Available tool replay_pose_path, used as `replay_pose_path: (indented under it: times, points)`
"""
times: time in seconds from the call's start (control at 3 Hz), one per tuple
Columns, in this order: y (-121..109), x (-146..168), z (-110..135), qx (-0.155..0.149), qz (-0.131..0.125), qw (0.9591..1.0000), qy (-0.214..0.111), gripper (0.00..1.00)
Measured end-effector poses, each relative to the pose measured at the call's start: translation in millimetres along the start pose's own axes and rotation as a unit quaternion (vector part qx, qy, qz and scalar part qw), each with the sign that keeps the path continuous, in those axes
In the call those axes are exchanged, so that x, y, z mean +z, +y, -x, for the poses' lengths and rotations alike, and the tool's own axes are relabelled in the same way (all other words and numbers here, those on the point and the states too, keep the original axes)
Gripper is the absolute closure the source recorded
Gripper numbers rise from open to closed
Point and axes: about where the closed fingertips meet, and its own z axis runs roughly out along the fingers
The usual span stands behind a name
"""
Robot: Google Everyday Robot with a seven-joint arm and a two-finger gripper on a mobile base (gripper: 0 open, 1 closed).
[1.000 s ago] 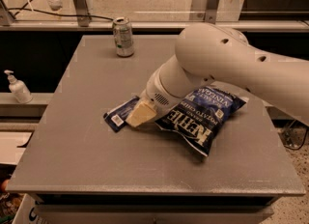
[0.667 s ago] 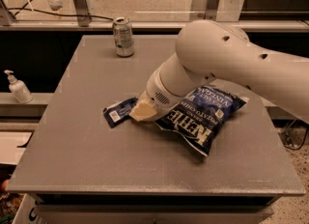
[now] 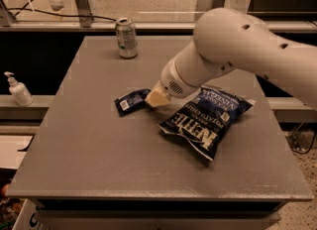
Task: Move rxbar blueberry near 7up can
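Just left of centre lay the bar [image 3: 130, 102], long axis roughly left-right, the gripper [image 3: 157, 97] at its right end, its hold impossible to tell; the can [image 3: 126, 37] stood well apart, upper left.

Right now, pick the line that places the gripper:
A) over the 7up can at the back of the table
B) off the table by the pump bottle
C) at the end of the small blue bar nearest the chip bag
C: the gripper is down at the end of the rxbar blueberry that faces the chip bag, well away from the 7up can.
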Motion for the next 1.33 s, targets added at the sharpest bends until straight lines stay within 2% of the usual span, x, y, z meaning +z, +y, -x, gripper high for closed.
replay_pose_path:
  times: [0.33, 0.67, 1.0, 1.33]
  points:
    - [-55, -33, 9, 0.031, -0.038, 0.9985, -0.026, 1.0]
    - [-100, -64, 20, 0.044, -0.078, 0.9952, -0.04, 1.0]
    - [-134, -79, 30, 0.057, -0.109, 0.991, -0.053, 1.0]
    - [-137, -82, 32, 0.058, -0.113, 0.9903, -0.056, 1.0]
